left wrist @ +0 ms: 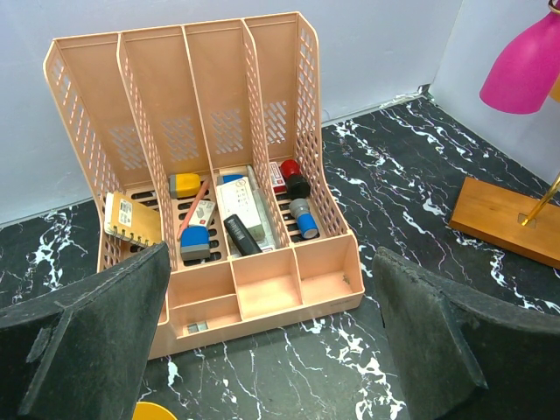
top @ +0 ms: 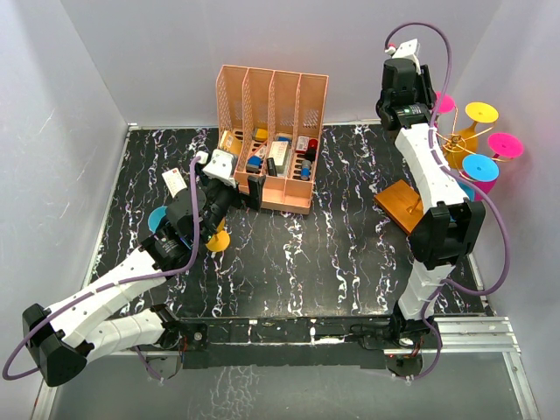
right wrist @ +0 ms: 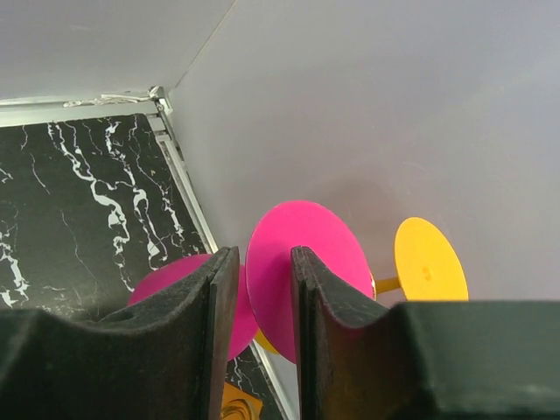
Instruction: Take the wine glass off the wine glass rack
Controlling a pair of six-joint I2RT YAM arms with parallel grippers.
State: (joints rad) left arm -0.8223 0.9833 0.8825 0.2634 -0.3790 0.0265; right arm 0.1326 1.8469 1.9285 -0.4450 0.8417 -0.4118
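Observation:
The wine glass rack (top: 458,145) is a gold wire tree on a wooden base (top: 403,206) at the far right. Pink (top: 445,103), yellow (top: 481,112), pink (top: 505,145) and blue (top: 480,167) wine glasses hang on it. My right gripper (top: 429,98) is up at the rack's back left. In the right wrist view its jaws (right wrist: 262,262) stand a narrow gap apart, and the foot (right wrist: 306,262) of a pink glass shows through the gap, just beyond the fingertips; I see no grip. My left gripper (left wrist: 271,350) is wide open and empty, high over the table facing the organizer.
A peach-pink slotted organizer (top: 271,140) with small items stands at the back centre. A yellow glass (top: 217,239) and a blue glass (top: 157,219) lie on the table beside my left arm. White walls close in behind and to the right of the rack.

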